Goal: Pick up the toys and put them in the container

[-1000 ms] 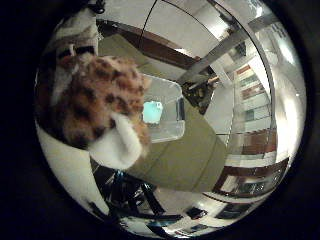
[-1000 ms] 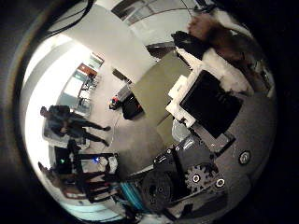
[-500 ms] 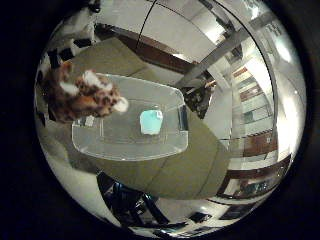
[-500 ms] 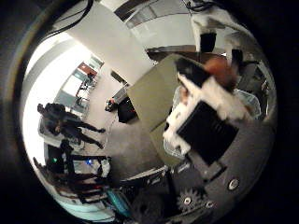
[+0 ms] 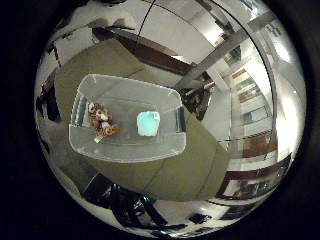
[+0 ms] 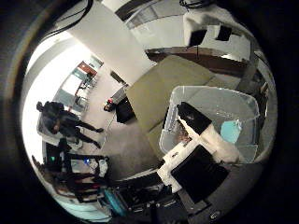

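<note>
Hand [image 6: 201, 154]: white and black finger reaching straight over container rim, holding nothing. Clear container [image 5: 127, 150] on olive table [image 5: 170, 170], well below palm. Inside: spotted brown plush toy [image 5: 101, 121], teal toy [image 5: 148, 123] alongside, apart. Little-finger view alone shows plush whole.

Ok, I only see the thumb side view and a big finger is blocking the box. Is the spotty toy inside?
Observer: Yes. The little finger side view shows the spotted plush toy lying on the floor of the clear container.
Operator: Is it touching the blue thing?
Observer: No. The teal toy lies beside it, with bare floor between them.
Operator: Anything else in there?
Observer: No, only those two show inside.
</note>
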`<state>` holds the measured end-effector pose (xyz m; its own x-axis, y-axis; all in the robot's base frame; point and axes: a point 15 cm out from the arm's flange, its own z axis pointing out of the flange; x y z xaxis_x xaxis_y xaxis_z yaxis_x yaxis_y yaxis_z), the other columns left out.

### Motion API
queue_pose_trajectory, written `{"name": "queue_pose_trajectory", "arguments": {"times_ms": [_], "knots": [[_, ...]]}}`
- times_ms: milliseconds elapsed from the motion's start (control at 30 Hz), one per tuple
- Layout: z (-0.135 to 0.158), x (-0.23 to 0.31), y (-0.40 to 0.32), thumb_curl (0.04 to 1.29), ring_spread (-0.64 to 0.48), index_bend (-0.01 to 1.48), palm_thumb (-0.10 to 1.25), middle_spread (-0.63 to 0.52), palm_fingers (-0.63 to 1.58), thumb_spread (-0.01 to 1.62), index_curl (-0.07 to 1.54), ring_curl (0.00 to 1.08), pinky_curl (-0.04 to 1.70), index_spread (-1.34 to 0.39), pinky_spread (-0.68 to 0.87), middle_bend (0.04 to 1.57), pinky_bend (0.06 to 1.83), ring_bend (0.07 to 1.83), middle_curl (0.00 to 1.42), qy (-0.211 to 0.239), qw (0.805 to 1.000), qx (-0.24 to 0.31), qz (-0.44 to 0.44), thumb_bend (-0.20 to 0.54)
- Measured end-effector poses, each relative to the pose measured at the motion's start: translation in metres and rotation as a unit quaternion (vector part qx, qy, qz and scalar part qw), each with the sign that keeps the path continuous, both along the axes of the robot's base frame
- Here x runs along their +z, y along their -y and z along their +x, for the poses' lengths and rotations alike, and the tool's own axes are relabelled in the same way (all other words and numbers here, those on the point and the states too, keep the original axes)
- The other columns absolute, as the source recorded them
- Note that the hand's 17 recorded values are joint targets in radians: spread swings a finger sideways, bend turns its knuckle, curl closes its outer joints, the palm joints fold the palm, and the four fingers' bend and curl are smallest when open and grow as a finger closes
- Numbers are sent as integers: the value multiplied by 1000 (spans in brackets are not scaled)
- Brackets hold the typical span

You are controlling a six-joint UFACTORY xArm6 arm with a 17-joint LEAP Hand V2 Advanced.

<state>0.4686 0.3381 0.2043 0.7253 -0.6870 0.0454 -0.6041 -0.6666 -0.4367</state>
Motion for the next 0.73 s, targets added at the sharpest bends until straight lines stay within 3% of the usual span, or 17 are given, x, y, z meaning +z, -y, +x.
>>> {"name": "queue_pose_trajectory", "arguments": {"times_ms": [400, 733], "knots": [[4, -6, 6, 465, -25, 459, 767, -162, 378, 1083, 419, 243, 299, -468, 443, 539, 922, 786, 358, -4, 1000, -5, -2, -20], [5, -16, 6, 473, -63, 426, 800, -175, 467, 1081, 422, 211, 150, -460, 448, 550, 907, 767, 371, -8, 1000, -6, -6, -13]]}}
